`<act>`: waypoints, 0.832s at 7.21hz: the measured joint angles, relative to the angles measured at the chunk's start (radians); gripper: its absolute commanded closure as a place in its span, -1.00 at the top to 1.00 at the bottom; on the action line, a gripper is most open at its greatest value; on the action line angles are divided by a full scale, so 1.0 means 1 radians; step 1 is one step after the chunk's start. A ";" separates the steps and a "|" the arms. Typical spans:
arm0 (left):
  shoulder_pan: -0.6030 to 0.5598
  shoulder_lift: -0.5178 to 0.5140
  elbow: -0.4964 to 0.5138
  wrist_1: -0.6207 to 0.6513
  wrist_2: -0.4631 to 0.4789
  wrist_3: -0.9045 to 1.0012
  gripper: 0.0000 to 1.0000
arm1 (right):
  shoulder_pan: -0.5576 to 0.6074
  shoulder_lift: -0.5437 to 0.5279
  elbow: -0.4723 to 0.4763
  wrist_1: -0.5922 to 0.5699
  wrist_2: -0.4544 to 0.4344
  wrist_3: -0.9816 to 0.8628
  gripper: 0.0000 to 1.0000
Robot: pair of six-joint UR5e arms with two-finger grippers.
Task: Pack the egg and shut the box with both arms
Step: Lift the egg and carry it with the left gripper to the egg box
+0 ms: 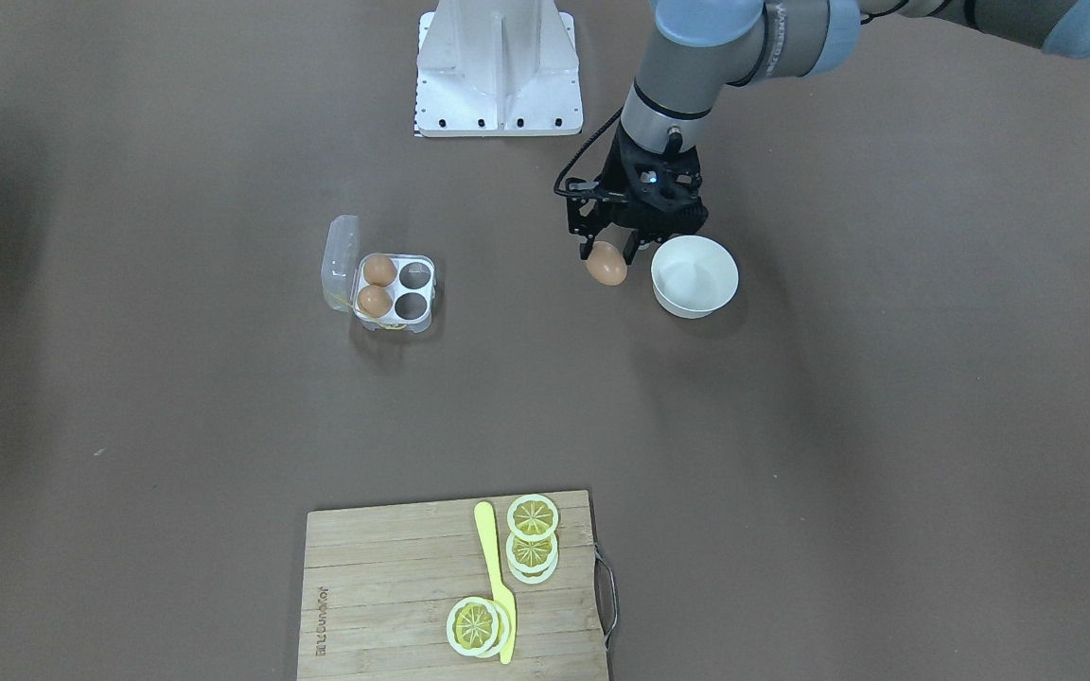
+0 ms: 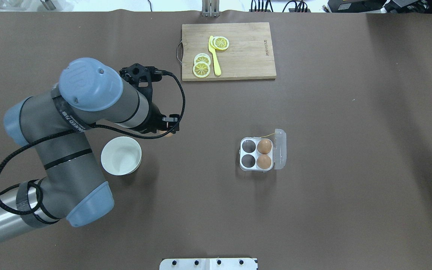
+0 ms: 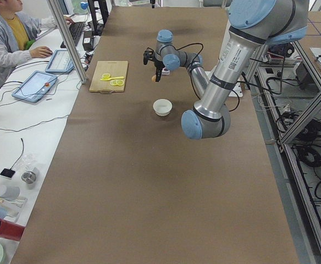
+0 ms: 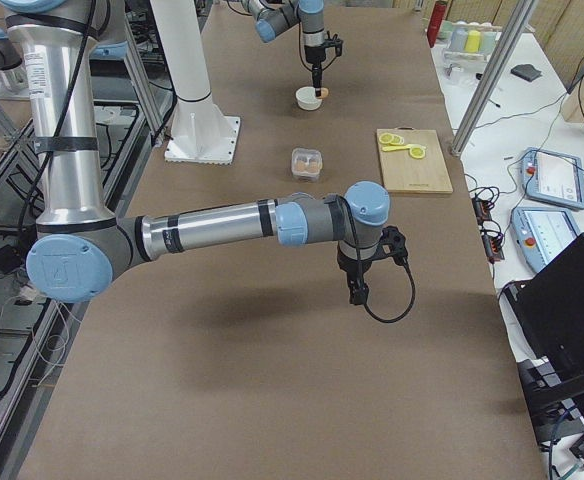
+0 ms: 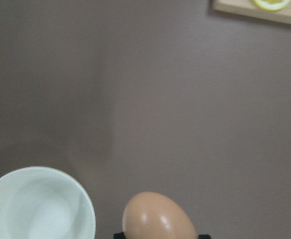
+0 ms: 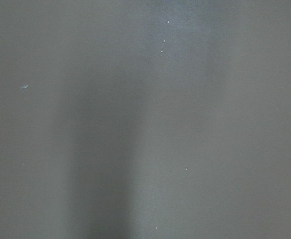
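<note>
My left gripper (image 1: 607, 253) is shut on a brown-orange egg (image 1: 606, 265) and holds it above the table, just beside the white bowl. The egg fills the bottom of the left wrist view (image 5: 158, 219). The clear egg box (image 1: 420, 295) stands open near the table's middle, its lid (image 1: 339, 263) folded back. It holds two eggs (image 2: 264, 153) in the cups by the lid; the other two cups are empty. My right gripper (image 4: 357, 290) hangs over bare table far from the box, seen only in the exterior right view; it is open.
An empty white bowl (image 1: 694, 305) sits next to my left gripper. A wooden cutting board (image 1: 384, 567) with lemon slices (image 1: 533, 517) and a yellow knife (image 1: 493, 567) lies at the operators' edge. A white metal stand (image 1: 498, 71) is at the robot's side.
</note>
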State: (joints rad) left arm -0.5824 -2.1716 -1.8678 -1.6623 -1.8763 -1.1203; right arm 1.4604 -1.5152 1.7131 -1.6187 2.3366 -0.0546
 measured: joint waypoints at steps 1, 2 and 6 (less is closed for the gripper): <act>0.013 -0.036 0.018 -0.028 0.025 0.077 -1.00 | 0.000 -0.002 -0.001 -0.001 0.002 0.000 1.00; 0.046 -0.058 0.027 -0.071 0.086 0.146 -1.00 | 0.000 -0.005 -0.002 -0.001 0.006 0.001 1.00; 0.253 -0.044 0.228 -0.616 0.500 0.413 -1.00 | 0.000 -0.008 -0.004 -0.001 0.016 0.002 1.00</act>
State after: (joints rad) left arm -0.3290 -2.2160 -1.6393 -2.2780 -1.3763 -0.7076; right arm 1.4604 -1.5232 1.7091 -1.6195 2.3525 -0.0530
